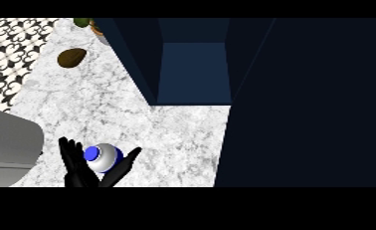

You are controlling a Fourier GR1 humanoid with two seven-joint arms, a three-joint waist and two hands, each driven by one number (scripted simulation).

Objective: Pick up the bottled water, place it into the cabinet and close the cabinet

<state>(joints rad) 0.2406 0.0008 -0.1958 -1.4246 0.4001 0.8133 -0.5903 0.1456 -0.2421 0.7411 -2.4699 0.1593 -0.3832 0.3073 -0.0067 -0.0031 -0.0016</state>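
- The left hand (86,167), black, rises from the lower edge with fingers straight and thumb spread wide; the bottle (103,157) sits in the gap between fingers and thumb, and nothing is curled round it
- The bottle is seen from above: a rounded pale body with a blue cap, standing on the counter (110,104) well in front of the cabinet (192,69) and to its left
- The counter is white marble with grey veins; left of the cabinet, beyond the counter's edge, runs a strip of black-and-white patterned tile (18,50)
- The cabinet is dark blue, its inside open and boxy, its door (301,104) a large flat dark panel swung out to the right
- A brown oval thing (72,57) lies left of the cabinet; a green and orange thing (89,24) is cut off beside the cabinet's top corner
- A grey rounded object is cut by the left edge
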